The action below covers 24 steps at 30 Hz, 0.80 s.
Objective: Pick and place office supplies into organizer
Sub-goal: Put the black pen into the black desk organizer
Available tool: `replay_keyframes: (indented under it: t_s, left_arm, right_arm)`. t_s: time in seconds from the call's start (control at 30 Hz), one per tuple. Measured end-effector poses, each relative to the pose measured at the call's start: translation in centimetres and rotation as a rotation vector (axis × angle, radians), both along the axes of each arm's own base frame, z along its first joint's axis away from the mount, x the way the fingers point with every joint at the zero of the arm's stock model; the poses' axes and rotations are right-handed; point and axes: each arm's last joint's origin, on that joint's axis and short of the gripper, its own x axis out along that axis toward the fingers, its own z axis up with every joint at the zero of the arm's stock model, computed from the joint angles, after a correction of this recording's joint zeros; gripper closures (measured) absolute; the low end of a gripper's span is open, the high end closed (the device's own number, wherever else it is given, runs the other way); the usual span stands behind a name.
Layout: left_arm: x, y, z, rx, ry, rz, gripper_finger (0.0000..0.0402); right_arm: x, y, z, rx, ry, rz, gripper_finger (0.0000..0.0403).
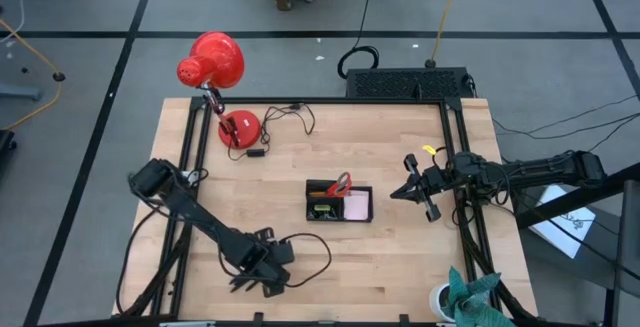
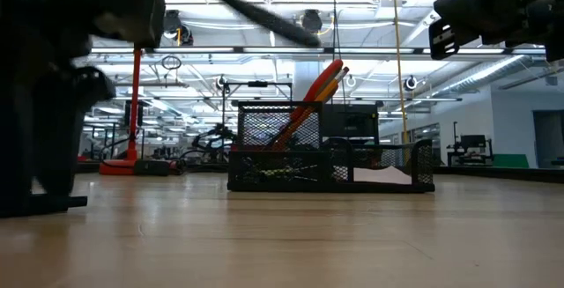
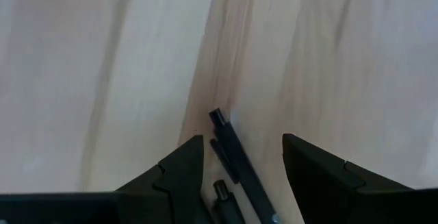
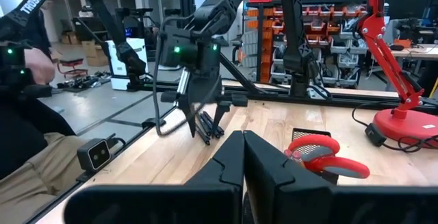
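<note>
The left gripper [image 3: 243,166] stands at the near edge of the table [image 1: 400,267], pointing down, its two fingers spread apart and grasping nothing; two black pens [image 3: 236,162] lie on the wood between and just below the fingertips, side by side and touching or nearly so. In the right wrist view the same gripper [image 4: 205,125] hangs over the dark bundle of pens. The right gripper [image 4: 243,155] is clenched on nothing and waits in the air over the right side of the table, well apart from the work. The organizer [image 1: 339,203], one black mesh tray, sits near the middle of the table, well apart from the left gripper; in it stand one pair of red-handled scissors [image 1: 341,186] and some orange pencils [image 2: 324,81], their number not clear, with one pink pad [image 1: 357,205] in a side compartment. Judged risk: closing on two pens lying together may catch only one, or pinch both unevenly, so that one pivots or drops on the way to the tray; the fingertips may also scrape the wood if they descend too far. One red lamp [image 1: 212,62] stands at the far left, clear of the path.
</note>
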Motion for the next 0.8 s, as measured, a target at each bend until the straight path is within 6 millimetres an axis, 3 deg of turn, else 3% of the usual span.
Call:
replay_keyframes:
  t_s: [0.3, 0.8]
  left_arm:
    - [0.4, -0.3, -2.3, 0.004, 0.071, -0.052, 0.0197]
    - [1.6, -2.1, -0.4, -0.112, 0.020, -0.161, 0.0197]
  right_arm:
    - [0.0, 0.0, 0.0, 0.002, 0.002, 0.000, 0.0403]
    - [0.0, 0.0, 0.0, 0.002, 0.002, 0.000, 0.0403]
